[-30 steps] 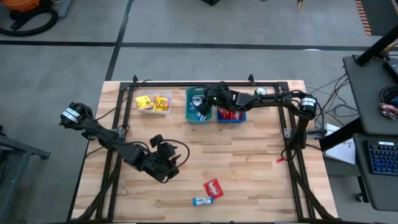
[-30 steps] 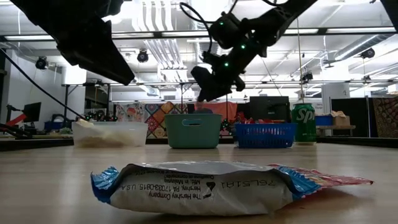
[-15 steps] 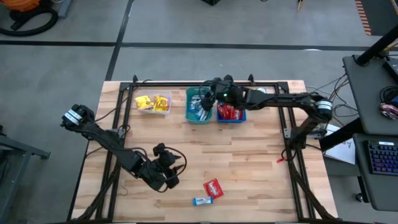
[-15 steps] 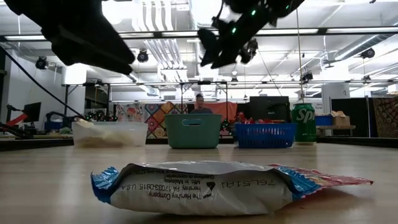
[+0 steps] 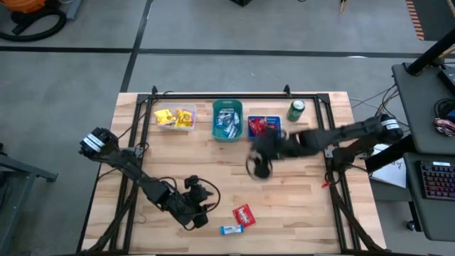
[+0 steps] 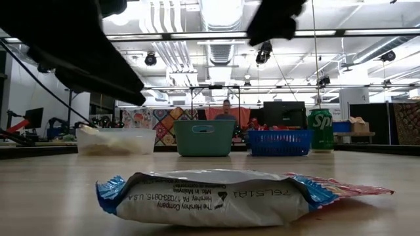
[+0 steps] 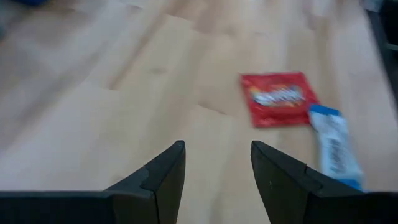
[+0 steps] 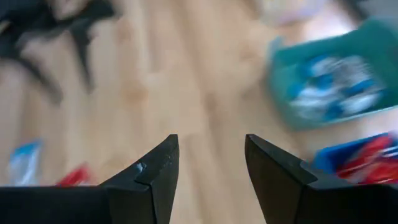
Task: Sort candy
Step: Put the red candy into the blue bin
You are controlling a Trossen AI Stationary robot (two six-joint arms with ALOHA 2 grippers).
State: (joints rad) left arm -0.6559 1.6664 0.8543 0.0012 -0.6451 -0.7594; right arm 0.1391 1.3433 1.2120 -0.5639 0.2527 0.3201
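Observation:
Two candies lie flat on the table near its front edge: a red one and a blue-and-white one. My left gripper hovers just left of them, open, holding nothing, its fingers slanting down toward them. Above the middle of the table, my right gripper is open and holds nothing. At the back stand a clear bin with yellow candy, a teal bin with blue-and-white candy and a blue basket with red candy.
A green drink can stands to the right of the blue basket at the back. A black frame runs along the table's far edge and down both sides. In the low view a person shows in the room beyond the bins.
My right gripper has left the spot over the teal bin, risen, and swung toward the near edge to the table's middle. My left gripper has moved down and toward the near right, closer to the two loose candies. The candies have not moved.

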